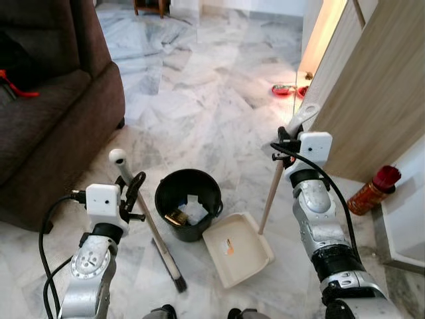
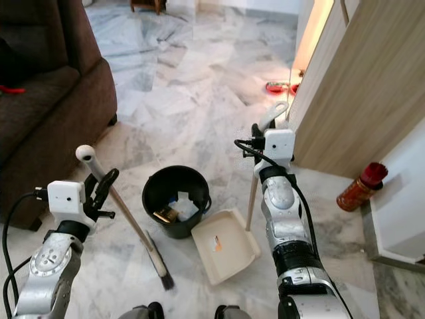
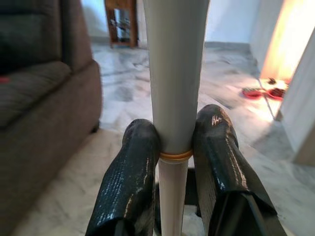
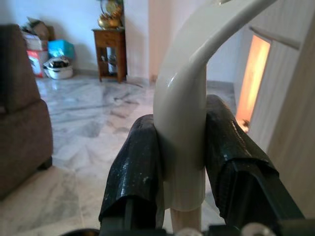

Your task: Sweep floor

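A grey-handled broom (image 1: 147, 219) leans on the marble floor, its dark bristles (image 1: 178, 283) down by my feet. My left gripper (image 1: 133, 189) is shut on the broom's handle (image 3: 174, 98) near its top. A cream dustpan (image 1: 237, 248) rests on the floor to the right of a black bucket (image 1: 188, 199). Its long wooden handle (image 1: 272, 193) rises to a cream grip (image 4: 184, 128), on which my right gripper (image 1: 287, 147) is shut. A small orange scrap (image 1: 229, 249) lies in the pan. The bucket holds bits of rubbish (image 1: 186, 212).
A dark brown sofa (image 1: 46, 126) stands at the left. A wooden cabinet (image 1: 378, 93) fills the right side, with a red canister (image 1: 372, 189) at its foot. Red slippers (image 1: 289, 90) lie further off. Open marble floor (image 1: 199, 100) stretches ahead.
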